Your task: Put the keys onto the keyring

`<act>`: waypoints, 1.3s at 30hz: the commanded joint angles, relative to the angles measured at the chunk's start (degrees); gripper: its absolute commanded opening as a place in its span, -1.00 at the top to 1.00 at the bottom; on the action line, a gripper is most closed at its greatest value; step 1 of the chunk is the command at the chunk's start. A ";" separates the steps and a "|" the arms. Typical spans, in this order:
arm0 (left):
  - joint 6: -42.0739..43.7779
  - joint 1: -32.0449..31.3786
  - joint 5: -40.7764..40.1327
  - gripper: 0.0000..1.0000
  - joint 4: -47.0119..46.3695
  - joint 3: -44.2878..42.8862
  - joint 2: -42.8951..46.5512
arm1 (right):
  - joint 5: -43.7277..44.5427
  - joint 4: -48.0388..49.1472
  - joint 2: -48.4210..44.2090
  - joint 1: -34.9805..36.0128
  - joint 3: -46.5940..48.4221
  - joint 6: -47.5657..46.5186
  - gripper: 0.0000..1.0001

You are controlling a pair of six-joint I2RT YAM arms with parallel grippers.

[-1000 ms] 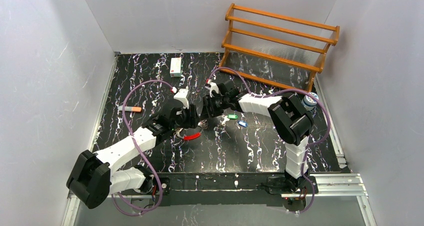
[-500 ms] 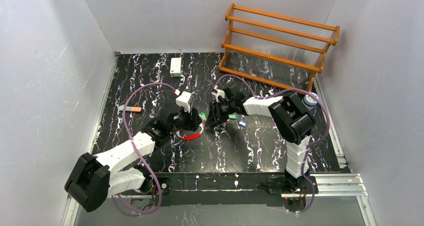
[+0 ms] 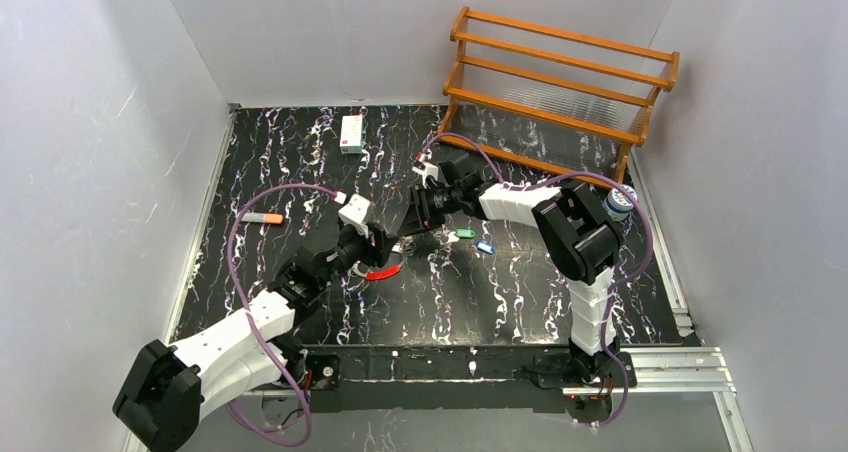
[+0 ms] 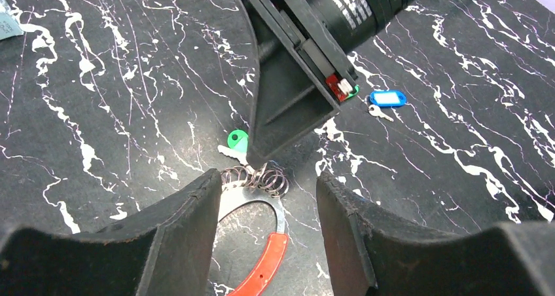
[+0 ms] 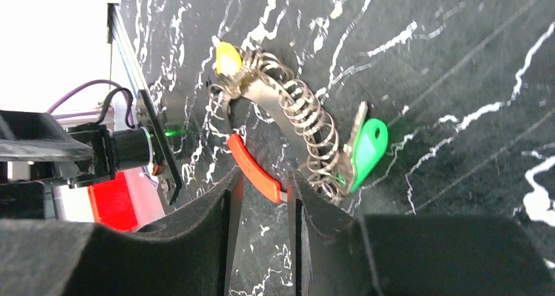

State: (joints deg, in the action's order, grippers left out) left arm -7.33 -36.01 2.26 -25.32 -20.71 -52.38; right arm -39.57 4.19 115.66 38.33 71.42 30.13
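Note:
The keyring (image 3: 383, 271) lies flat mid-table, a metal loop with a red segment (image 4: 265, 263), a coil of small rings (image 5: 307, 129) and a yellow tag (image 5: 226, 57). A green-tagged key (image 5: 368, 145) rests against the coil; whether it is threaded on, I cannot tell. Another green-tagged key (image 3: 463, 233) and a blue-tagged key (image 4: 387, 98) lie loose to the right. My right gripper (image 5: 263, 178) points down at the ring, its jaws narrowly apart above the table near the coil. My left gripper (image 4: 267, 178) hovers open over the loop, holding nothing.
A wooden rack (image 3: 560, 82) stands at the back right with a small can (image 3: 620, 202) at its near end. A white box (image 3: 351, 132) sits at the back. An orange-tipped marker (image 3: 264, 217) lies at the left. Purple cables arch over both arms.
The right jaws have narrowed near the coil. The left gripper has risen a little. The green tag by the coil is now hidden in the top view.

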 commanded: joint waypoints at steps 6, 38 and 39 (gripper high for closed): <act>3.20 -0.11 4.82 -0.06 -4.22 2.02 0.06 | -0.64 2.08 0.18 -0.69 2.53 0.36 0.21; 2.68 -0.10 4.98 -0.04 -5.12 2.81 -1.07 | -2.88 -1.26 5.23 -0.80 6.40 2.24 0.48; 2.58 -0.11 5.03 -0.04 -5.10 2.78 -1.07 | -3.19 -1.40 5.72 -0.76 7.18 2.38 0.49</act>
State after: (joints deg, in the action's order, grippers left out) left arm -5.13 -36.01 7.53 -30.00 -19.03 -54.54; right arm -40.97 2.28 119.77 37.32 73.95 31.79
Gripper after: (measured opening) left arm 0.523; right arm 0.261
